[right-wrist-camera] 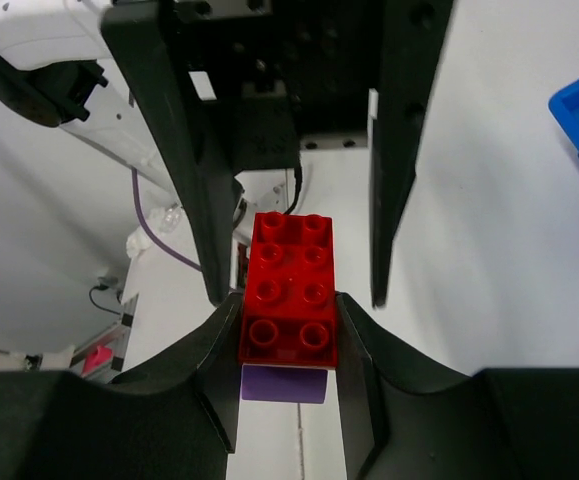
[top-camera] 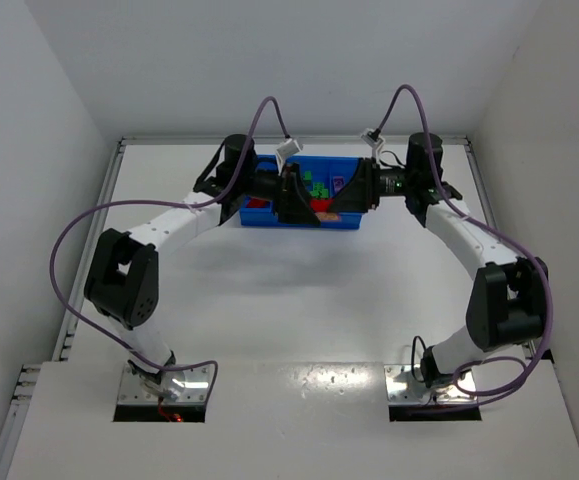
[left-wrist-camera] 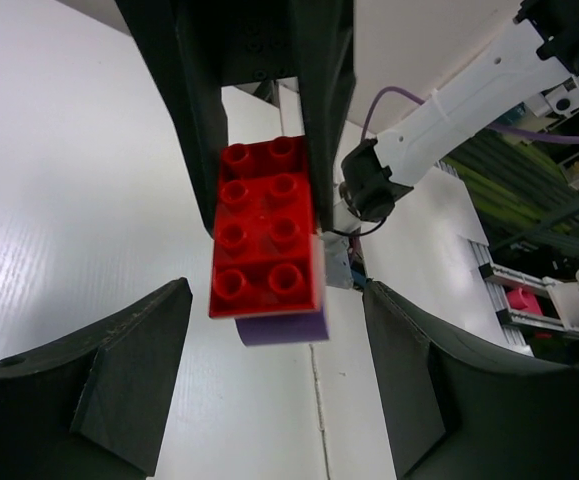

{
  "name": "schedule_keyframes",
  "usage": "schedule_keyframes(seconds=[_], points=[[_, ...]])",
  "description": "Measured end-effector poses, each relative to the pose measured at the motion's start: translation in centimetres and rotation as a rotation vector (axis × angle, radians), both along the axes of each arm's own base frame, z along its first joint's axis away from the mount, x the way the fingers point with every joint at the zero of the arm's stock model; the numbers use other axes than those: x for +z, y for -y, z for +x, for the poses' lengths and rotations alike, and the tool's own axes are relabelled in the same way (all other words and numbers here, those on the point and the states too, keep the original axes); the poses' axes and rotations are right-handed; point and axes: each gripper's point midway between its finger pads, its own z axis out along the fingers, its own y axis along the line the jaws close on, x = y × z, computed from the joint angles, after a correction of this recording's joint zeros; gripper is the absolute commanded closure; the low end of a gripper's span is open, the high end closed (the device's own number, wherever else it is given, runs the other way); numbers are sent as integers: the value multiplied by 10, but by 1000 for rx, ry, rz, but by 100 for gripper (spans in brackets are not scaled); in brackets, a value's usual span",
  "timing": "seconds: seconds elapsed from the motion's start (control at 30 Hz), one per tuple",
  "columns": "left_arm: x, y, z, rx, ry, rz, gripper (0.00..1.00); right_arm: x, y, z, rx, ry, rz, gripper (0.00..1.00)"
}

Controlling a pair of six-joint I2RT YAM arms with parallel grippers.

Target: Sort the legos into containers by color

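Separation looked next: right claw [right-wrist-camera: 289,320] clenched the red brick [right-wrist-camera: 289,285]; we judged the released left claw [left-wrist-camera: 277,290] should pinch the seemingly attached purple brick [left-wrist-camera: 284,328].

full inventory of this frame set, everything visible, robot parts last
lego stack: 1, red brick on a purple one, clamped in the right gripper
tray: 1, blue, far middle of the table, partly hidden by the grippers
green legos: a few, inside the tray; exact count too small to tell
purple lego: at least 1, inside the tray, right of the green
red legos: some, near side of the tray; count unclear
table: 1, white
cables: 2, purple, one along each arm
arms: 2, white with black joints
left gripper: black, open, fingers clear of the stack
right gripper: black, shut on the stack
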Motion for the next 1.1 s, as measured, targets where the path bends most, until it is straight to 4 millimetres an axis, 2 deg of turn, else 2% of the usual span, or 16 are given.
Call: schedule_keyframes(seconds=[0.1, 0.23, 0.27, 0.33, 0.37, 0.43, 0.47, 0.57, 0.83, 1.0, 1.1], points=[[-7, 3, 0, -1, -15, 12, 25, 4, -4, -1, 12, 19, 3, 100], [-9, 4, 0, 1, -18, 18, 41, 5, -4, -1, 13, 24, 4, 100], [-9, 4, 0, 2, -16, 17, 50, 5, -4, -1, 12, 25, 4, 100], [-8, 3, -1, -7, -23, 15, 61, 4, -4, 2, 0, 32, 1, 100], [-8, 3, -2, -9, -24, 14, 71, 4, -4, 2, -3, 34, 0, 100], [-8, 3, -2, -14, -28, 14, 81, 6, -4, 4, -9, 56, 1, 100], [-8, 3, -2, -15, -27, 14, 89, 7, -4, 5, -11, 57, 0, 100], [-7, 3, -2, -14, -25, 12, 93, 6, -3, 7, -22, 59, -2, 100], [-13, 3, 3, 5, 27, 20, 93, 8, -2, 19, -85, 73, -11, 100], [-39, -7, -8, -9, -32, 65, 93, 10, 24, 66, -328, 127, -40, 100], [-46, -13, -10, 1, -51, 80, 93, 11, 38, 82, -410, 136, -49, 100]])
